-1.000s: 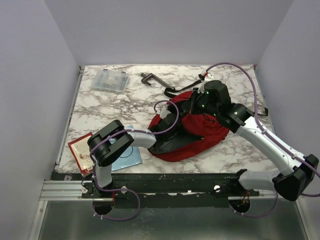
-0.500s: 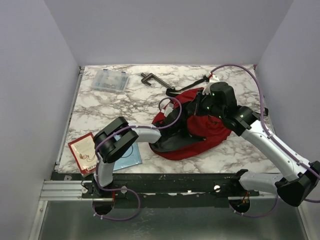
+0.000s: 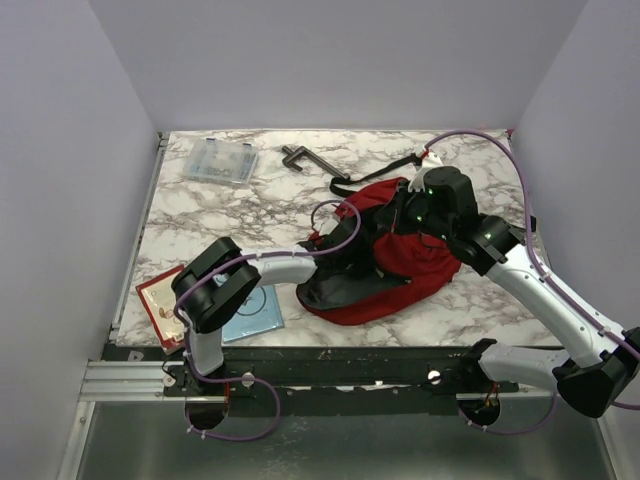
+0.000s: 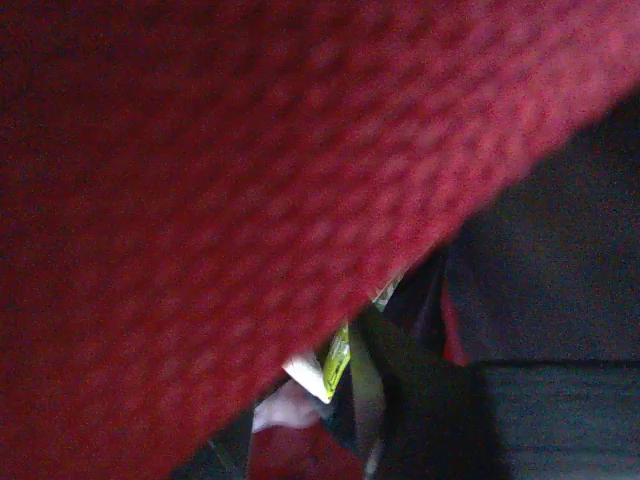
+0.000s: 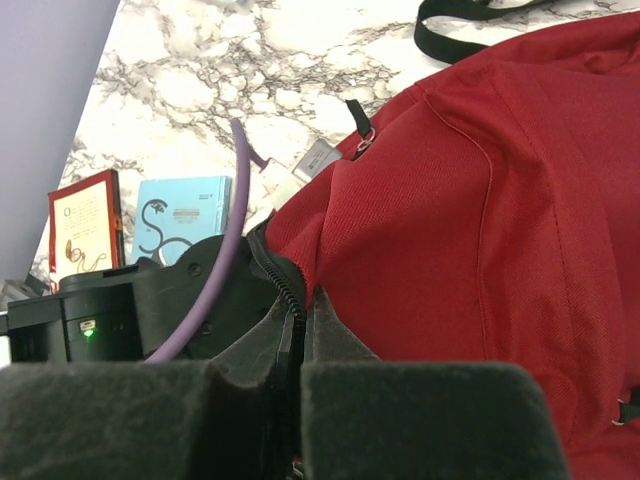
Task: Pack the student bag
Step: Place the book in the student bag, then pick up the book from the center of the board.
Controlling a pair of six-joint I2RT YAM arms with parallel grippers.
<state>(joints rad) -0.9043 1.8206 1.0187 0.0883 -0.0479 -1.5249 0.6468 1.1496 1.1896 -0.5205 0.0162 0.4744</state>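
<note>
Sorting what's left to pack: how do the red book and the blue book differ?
The red book is narrower than the squarer blue book. The red book lies nearest the table's left edge; the left arm partly hides the blue book. Both lie flat outside the student bag.

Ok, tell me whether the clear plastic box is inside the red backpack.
No, the clear plastic box lies on the marble table at far left, apart from the red backpack.

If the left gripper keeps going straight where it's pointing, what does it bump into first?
Probably the yellow-green packet and a white thing beside it, inside the student bag, just ahead of the left gripper. The view is dim, so depth is unclear.
</note>
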